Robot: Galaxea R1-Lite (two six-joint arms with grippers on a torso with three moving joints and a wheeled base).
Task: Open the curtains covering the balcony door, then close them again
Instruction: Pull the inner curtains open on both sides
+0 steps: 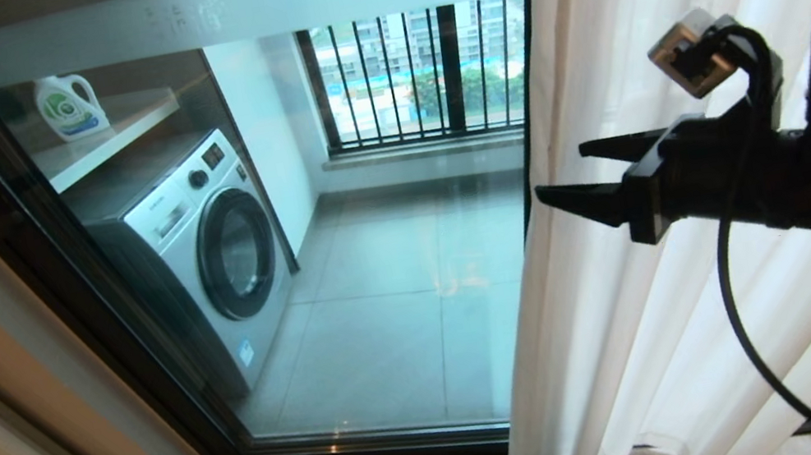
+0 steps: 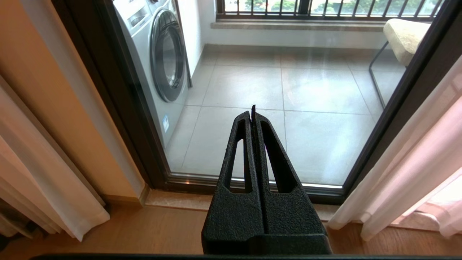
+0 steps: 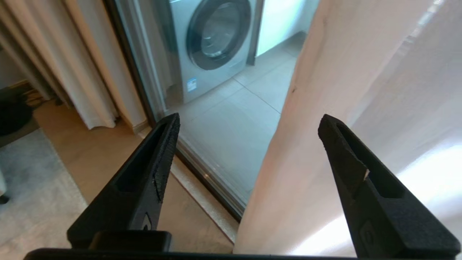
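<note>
Nearest the head camera, at the right middle of the frame, the right gripper [image 1: 572, 177] reaches in level with its jaws standing apart and nothing between them; its tips sit in front of the leading edge of the curtains [image 1: 682, 279], and whether they touch the fabric cannot be told. The right wrist view shows the same: the two fingers [image 3: 158, 159] spread wide, with the curtain's edge hanging in the gap ahead of them. The left gripper [image 2: 252, 119], seen only in its own wrist view, is pressed together, holds nothing, and points at the lower glass. Beyond, the sheer curtains fill the right half of the head frame, gathered in pleats down to the floor, while the balcony door [image 1: 349, 287] at centre and left stands uncovered. Farther back are a washing machine [image 1: 208, 245] and the railing [image 1: 420, 75]. Judging by this, the opening is done and the closing remains, with the fabric not yet gripped.
</note>
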